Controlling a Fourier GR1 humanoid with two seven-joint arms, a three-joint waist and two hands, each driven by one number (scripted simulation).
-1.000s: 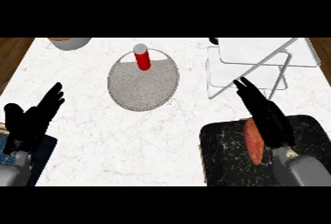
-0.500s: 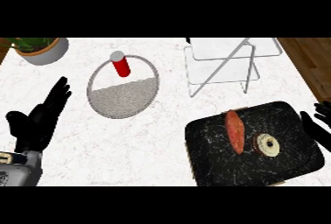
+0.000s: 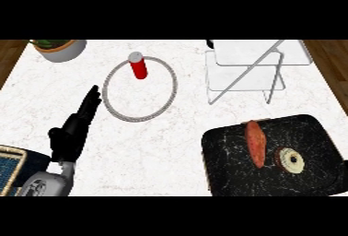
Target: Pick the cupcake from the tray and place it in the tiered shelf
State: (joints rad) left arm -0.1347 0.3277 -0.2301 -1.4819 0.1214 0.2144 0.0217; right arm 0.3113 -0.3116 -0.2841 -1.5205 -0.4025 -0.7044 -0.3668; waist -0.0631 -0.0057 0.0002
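The cupcake (image 3: 292,161) stands upright on the black tray (image 3: 231,177) at the lower right, its pale top ringing a dark centre. Beside it on the tray lies a long reddish sausage-like item (image 3: 256,143). The white wire tiered shelf (image 3: 253,69) stands at the back right, just beyond the tray. My left hand (image 3: 73,131) rests open at the lower left, fingers straight and pointing away, far from the tray. No part of my right hand shows.
A round plate (image 3: 117,107) sits at the centre left with a red bottle (image 3: 138,66) upright at its far rim. A potted plant (image 3: 60,48) stands in the back left corner. A blue woven object (image 3: 9,168) is at the left edge.
My right hand, at the right edge half a second ago and over the tray before that, has left the view. The view has shifted; my left hand stays open at the left.
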